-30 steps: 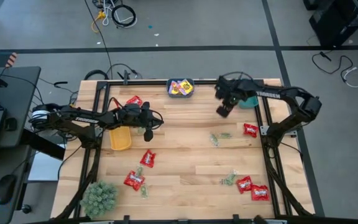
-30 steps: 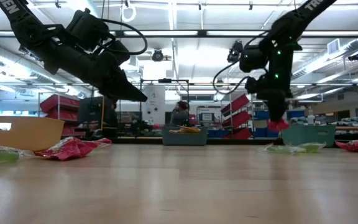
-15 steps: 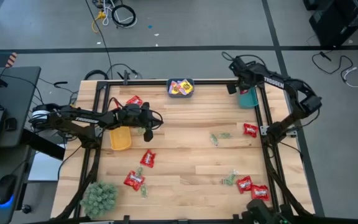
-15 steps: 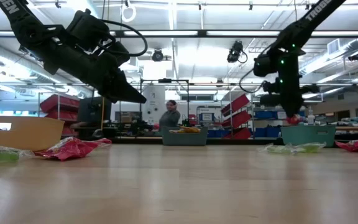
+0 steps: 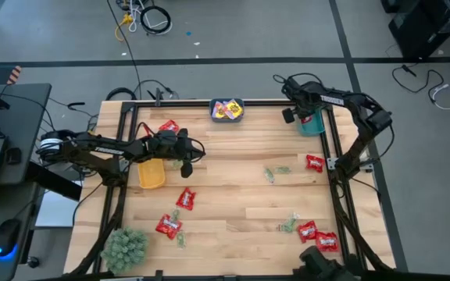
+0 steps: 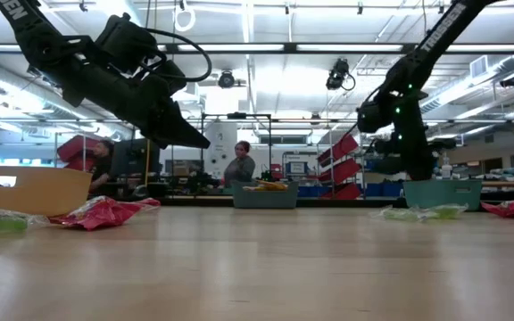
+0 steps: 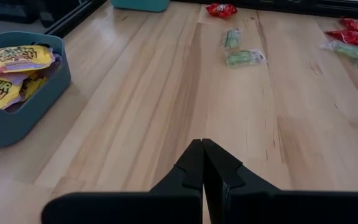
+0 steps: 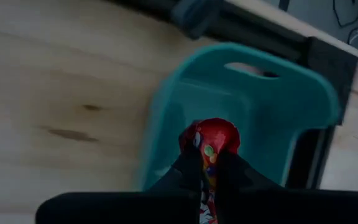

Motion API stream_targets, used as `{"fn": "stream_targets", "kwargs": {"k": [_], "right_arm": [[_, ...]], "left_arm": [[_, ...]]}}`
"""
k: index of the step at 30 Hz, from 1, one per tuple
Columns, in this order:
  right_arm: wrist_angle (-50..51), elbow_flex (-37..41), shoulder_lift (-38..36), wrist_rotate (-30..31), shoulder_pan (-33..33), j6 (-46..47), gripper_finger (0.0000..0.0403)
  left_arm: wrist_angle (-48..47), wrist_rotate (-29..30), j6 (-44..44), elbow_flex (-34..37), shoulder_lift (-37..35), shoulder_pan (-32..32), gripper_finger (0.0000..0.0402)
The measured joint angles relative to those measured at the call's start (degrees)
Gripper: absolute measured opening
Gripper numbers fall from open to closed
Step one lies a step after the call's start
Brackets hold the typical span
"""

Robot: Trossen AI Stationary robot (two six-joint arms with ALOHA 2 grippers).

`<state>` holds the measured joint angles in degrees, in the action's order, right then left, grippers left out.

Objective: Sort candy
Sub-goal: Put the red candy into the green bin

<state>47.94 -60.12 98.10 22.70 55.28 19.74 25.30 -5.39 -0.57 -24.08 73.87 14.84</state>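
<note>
Red foil crinkles between the pinched fingers of your right gripper (image 8: 209, 163), which grasps a red packet (image 8: 211, 142) by its upper end directly above the open teal bin (image 8: 272, 134) at the table's far right corner. Your left gripper (image 7: 202, 163) hangs clenched and empty over bare wooden table (image 5: 233, 195) beside the yellow bin (image 5: 151, 173), waiting.

Other candy lies scattered: a red packet (image 5: 168, 126) at the far left, two more (image 5: 186, 198) (image 5: 169, 226) toward the near left, one (image 5: 314, 162) at the right edge, and a pair (image 5: 317, 236) near the front right corner. Pale green pieces (image 5: 276, 172) sit mid-table, with more (image 5: 289, 224) closer to the front. Yellow packets (image 5: 226, 109) fill the blue bin (image 5: 213, 115) at the far edge. A fuzzy green plant ball (image 5: 124, 247) rests at the front left corner.

Expect these packets to handle light, soft and slippery; the film likely buckles rather than resists, so a pinch across a crimped end or the flat middle should hold best. The held packet dangles loosely, so you should judge it centred over the bin before letting go. Green pieces look small enough to slide away from a closing pinch.
</note>
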Motion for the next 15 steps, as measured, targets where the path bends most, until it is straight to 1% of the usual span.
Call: {"fn": "stream_targets", "kwargs": {"k": [3,5,10,11,13,15], "right_arm": [[-0.9,0.0,1.4,-0.4,-1.8,-1.6,0.0014],[-2.3,0.0,1.8,-1.7,-3.4,-3.5,0.0012],[-7.7,0.0,1.6,-3.3,-8.3,-10.6,0.0010],[-8.4,0.0,1.5,-4.2,-9.3,-12.7,0.0010],[-10.1,0.0,1.3,-8.0,-11.3,-17.0,0.0012],[-11.6,0.0,1.3,-11.0,-13.4,-19.1,0.0017]], "left_arm": [[0.0,0.0,-0.1,0.0,0.0,0.0,0.0001],[0.0,0.0,-0.1,0.0,0.0,0.0,0.0001],[0.6,0.0,0.1,0.0,0.0,0.0,0.0001],[0.6,0.0,0.1,0.0,0.0,0.0,0.0001],[0.6,0.0,0.1,0.0,0.0,0.0,0.0001],[0.5,0.0,-0.1,0.0,0.0,0.0,0.0001]]}}
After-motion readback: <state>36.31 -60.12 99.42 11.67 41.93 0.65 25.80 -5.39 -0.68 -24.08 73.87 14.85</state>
